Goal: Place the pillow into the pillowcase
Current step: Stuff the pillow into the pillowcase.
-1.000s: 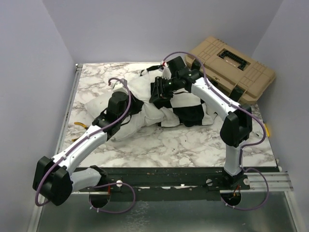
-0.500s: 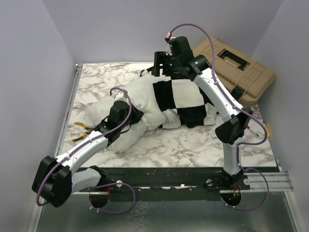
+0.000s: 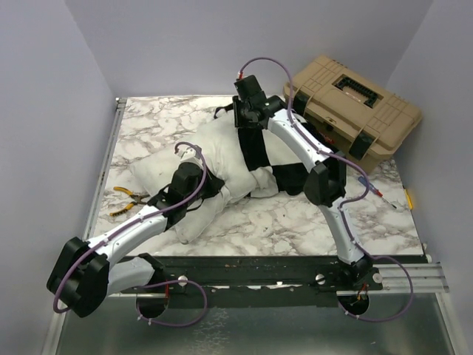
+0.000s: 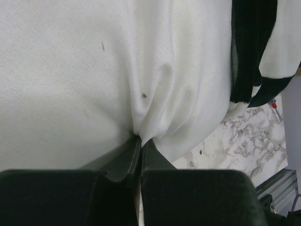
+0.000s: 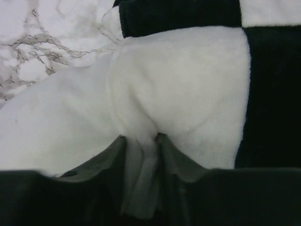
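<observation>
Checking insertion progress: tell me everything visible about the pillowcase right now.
The pillowcase is limp, plush-looking fabric in large black and white checks. It lies bunched over the right part of the white pillow on the marble table, the pillow's left end bare. The right gripper is clamped on a fold of a white square at its far side. How far the pillow sits inside cannot be told.

The top view looks down from behind the arm bases over the whole counter (image 3: 295, 222). Wrist views sit close: along the left pincer (image 4: 140, 140) onto the pillow (image 4: 70, 70), along the right pincer (image 5: 141, 139) onto the pillowcase (image 5: 197, 94); the top view shares both
</observation>
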{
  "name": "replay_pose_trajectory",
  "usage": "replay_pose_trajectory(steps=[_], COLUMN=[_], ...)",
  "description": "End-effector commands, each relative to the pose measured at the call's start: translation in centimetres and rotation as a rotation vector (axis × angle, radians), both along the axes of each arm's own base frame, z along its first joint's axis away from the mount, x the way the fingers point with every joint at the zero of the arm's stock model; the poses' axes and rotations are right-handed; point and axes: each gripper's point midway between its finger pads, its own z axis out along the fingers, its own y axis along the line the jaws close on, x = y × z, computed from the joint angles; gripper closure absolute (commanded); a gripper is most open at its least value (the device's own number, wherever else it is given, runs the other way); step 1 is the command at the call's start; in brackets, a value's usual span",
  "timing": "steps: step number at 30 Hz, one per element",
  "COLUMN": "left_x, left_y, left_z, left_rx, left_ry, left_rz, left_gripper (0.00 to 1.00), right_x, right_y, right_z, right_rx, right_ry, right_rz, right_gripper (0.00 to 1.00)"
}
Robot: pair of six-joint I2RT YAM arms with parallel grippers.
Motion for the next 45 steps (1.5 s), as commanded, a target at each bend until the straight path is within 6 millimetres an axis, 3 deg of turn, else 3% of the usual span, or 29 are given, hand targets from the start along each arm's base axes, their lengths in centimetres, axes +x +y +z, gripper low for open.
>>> replay_pose_trajectory(steps=[1, 3, 9, 14, 18, 21, 22, 25, 27, 32, 35, 39, 43, 45], left_x=[-1.5, -1.5, -0.8, 1.0, 2.8, 4.2, 4.9, 5.7, 5.7, 6.3, 6.9, 7.8, 8.6, 9.0], left_y=[-1.3, -1.3, -1.6, -1.9, -3.0, -3.5, -2.6, -1.8, -1.6, -0.3, 0.2, 0.7, 1.5, 1.9], left_z=[0.1, -0.1, -0.1, 1.3, 4.1, 7.0, 7.3, 9.4, 9.7, 7.9, 6.7, 5.6, 5.2, 5.1], left_rx=[-0.039, -0.034, -0.009, 0.011, -0.021, -0.066, -0.048, -0.059, -0.043, -0.039, -0.034, -0.032, -0.039, -0.045], left_ry=[0.010, 0.014, 0.003, -0.051, -0.110, -0.152, -0.137, -0.209, -0.215, -0.163, -0.129, -0.091, -0.067, -0.059], left_rz=[-0.067, -0.067, -0.070, -0.049, -0.047, -0.007, 0.062, 0.091, 0.088, 0.146, 0.170, 0.183, 0.215, 0.225], left_gripper=[1.00, 1.00, 1.00, 1.00, 1.00, 1.00, 1.00, 1.00, 1.00, 1.00, 1.00, 1.00, 1.00, 1.00], right_x=[1.4, 0.7, -4.7, -11.1, -15.9, -18.2, -18.4, -18.5, -17.7, -14.4, -12.9, -12.4, -12.5, -12.8], right_y=[0.4, 1.6, 5.7, 9.0, 11.0, 12.0, 11.9, 11.0, 10.7, 8.8, 5.2, -1.1, -6.6, -8.1], right_z=[4.4, 6.7, 14.2, 16.7, 15.2, 10.1, 8.1, 2.7, 2.0, 5.7, 7.1, 6.7, 3.2, 1.2], right_rx=[0.045, 0.125, 0.425, 0.690, 0.837, 0.777, 0.742, 0.635, 0.581, 0.426, 0.309, 0.247, 0.236, 0.209], right_ry=[-0.134, -0.162, -0.152, 0.036, 0.266, 0.401, 0.451, 0.558, 0.523, 0.294, 0.163, 0.108, 0.169, 0.179], right_rz=[-0.017, 0.047, 0.311, 0.565, 0.692, 0.686, 0.642, 0.554, 0.543, 0.484, 0.344, 0.146, 0.011, -0.013], right_gripper=[0.76, 0.87, 0.93, 1.00, 1.00, 1.00, 1.00, 1.00, 0.95, 0.39, 0.21, 0.16, 0.17, 0.19])
